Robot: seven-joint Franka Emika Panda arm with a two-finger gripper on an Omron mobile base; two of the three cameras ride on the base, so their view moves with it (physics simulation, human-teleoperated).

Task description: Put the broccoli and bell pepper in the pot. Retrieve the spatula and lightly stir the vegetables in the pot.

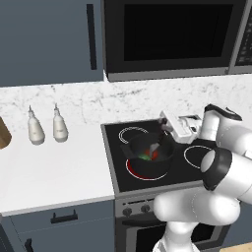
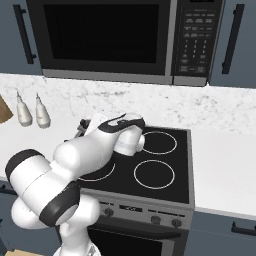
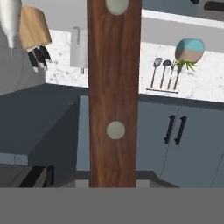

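Left base view: hand (image 1: 165,129) clamped on spatula (image 3: 114,92) over pot (image 1: 149,156) on black stove (image 1: 116,158), white counter (image 1: 54,170) alongside

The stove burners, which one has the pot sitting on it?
The front-left burner, the one ringed in red: the pot covers most of it, while the other rings are white and bare.
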